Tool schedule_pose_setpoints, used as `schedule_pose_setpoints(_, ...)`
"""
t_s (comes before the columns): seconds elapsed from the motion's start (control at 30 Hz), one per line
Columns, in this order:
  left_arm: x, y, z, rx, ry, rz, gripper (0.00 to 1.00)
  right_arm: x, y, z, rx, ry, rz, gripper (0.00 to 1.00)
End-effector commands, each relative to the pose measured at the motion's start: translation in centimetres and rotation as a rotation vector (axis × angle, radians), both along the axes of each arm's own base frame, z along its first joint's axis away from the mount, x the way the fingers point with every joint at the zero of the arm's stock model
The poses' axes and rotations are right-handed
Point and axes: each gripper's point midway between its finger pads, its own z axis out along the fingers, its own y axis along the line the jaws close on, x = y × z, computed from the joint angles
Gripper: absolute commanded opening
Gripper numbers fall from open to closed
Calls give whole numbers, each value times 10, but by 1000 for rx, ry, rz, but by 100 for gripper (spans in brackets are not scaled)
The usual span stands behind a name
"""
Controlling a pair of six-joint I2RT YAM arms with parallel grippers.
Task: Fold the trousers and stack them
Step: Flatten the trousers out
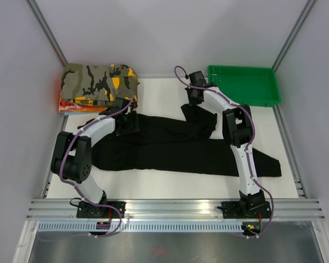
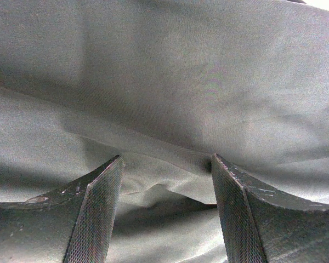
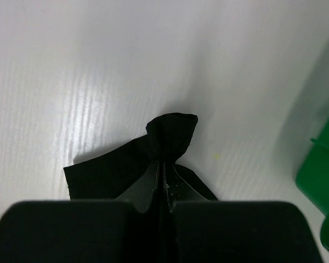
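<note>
Lower left of the top view: left arm [image 1: 79,148] doubled at the elbow, forearm slanting up and right onto the upper edge of the trousers [image 1: 170,150]. In the wrist view, left jaws spread wide, both fingers [image 2: 98,213] down at the cloth, a soft ridge of it between them; touching or not, cannot tell.

Right of centre: right arm [image 1: 238,131] upright from its base, forearm angled up and left. At its tip, right jaws pressed together, pinching a bunched corner of the trousers above the surface.

Across the middle of the white worktop [image 1: 153,183]: trousers laid out flat, 1 leg trailing to the lower right. Upper left corner: folded camouflage garment [image 1: 98,81]. Upper right: green tray [image 1: 244,85]. Grey walls on 3 sides, metal rail [image 1: 175,208] along the bottom.
</note>
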Motion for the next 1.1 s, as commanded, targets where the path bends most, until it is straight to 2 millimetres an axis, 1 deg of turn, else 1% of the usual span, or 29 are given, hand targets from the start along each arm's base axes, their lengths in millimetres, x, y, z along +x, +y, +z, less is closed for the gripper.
schedule_pose_setpoints(0.0,10,-4,8,-5,-38,-34,71,-19,-33,19,-114,26,-97,0)
schedule_pose_setpoints(0.03,15,-5,14,-7,-53,-36,71,-26,-39,27,-126,24,-128,0)
schedule_pose_setpoints(0.07,16,-6,17,-8,-59,-39,71,-27,-44,59,-122,-27,-150,0)
schedule_pose_setpoints(0.13,21,-13,30,-35,-80,-56,71,-39,-60,81,-158,-54,-206,0)
schedule_pose_setpoints(0.17,23,-13,36,-41,-93,-57,71,-44,-67,116,-153,-114,-230,0)
schedule_pose_setpoints(0.2,25,-15,41,-49,-106,-64,72,-49,-81,128,-187,-136,-272,0)
schedule_pose_setpoints(0.23,28,-17,52,-56,-132,-70,72,-57,-91,135,-210,-139,-293,0)
schedule_pose_setpoints(0.27,30,-17,57,-61,-144,-73,72,-63,-100,157,-217,-171,-317,0)
schedule_pose_setpoints(0.3,31,-17,61,-62,-153,-76,72,-74,-123,162,-277,-149,-367,0)
schedule_pose_setpoints(0.37,34,-17,70,-57,-180,-80,72,-87,-146,178,-323,-140,-419,0)
schedule_pose_setpoints(0.4,35,-16,72,-55,-187,-81,72,-99,-168,179,-380,-105,-459,0)
schedule_pose_setpoints(0.43,35,-16,72,-48,-189,-81,72,-107,-178,178,-412,-86,-479,0)
schedule_pose_setpoints(0.47,37,-13,68,-36,-184,-74,72,-115,-188,183,-441,-80,-497,0)
schedule_pose_setpoints(0.5,37,-13,65,-29,-177,-73,72,-126,-210,185,-507,-57,-542,0)
schedule_pose_setpoints(0.53,36,-12,63,-27,-170,-68,72,-136,-221,181,-542,-28,-560,0)
schedule_pose_setpoints(0.57,37,-11,58,-26,-159,-62,72,-147,-241,187,-581,-12,-604,0)
schedule_pose_setpoints(0.6,38,-12,56,-30,-156,-55,72,-155,-250,184,-598,13,-619,0)
schedule_pose_setpoints(0.67,38,-12,53,-35,-150,-46,72,-166,-271,186,-623,37,-674,0)
schedule_pose_setpoints(0.7,39,-13,51,-38,-151,-44,72,-175,-291,185,-634,71,-724,0)
schedule_pose_setpoints(0.73,39,-14,51,-44,-151,-47,72,-178,-300,183,-631,85,-747,0)
schedule_pose_setpoints(0.77,40,-16,51,-51,-153,-51,72,-183,-315,177,-599,119,-779,1)
schedule_pose_setpoints(0.8,41,-15,49,-48,-150,-53,72,-183,-319,176,-578,126,-797,3)
schedule_pose_setpoints(0.83,41,-16,48,-47,-149,-57,72,-183,-322,170,-570,152,-796,22)
schedule_pose_setpoints(0.87,41,-15,48,-45,-150,-58,72,-185,-322,167,-561,172,-798,47)
schedule_pose_setpoints(0.9,41,-15,46,-44,-145,-58,72,-181,-321,169,-542,163,-800,59)
schedule_pose_setpoints(0.93,41,-15,47,-47,-147,-59,72,-176,-311,166,-471,167,-777,67)
schedule_pose_setpoints(1.0,40,-16,46,-52,-142,-65,72,-169,-299,171,-388,148,-748,79)
schedule_pose_setpoints(1.03,40,-17,47,-55,-144,-63,72,-168,-294,176,-354,129,-739,89)
schedule_pose_setpoints(1.07,39,-18,46,-59,-141,-65,72,-163,-288,178,-309,110,-723,93)
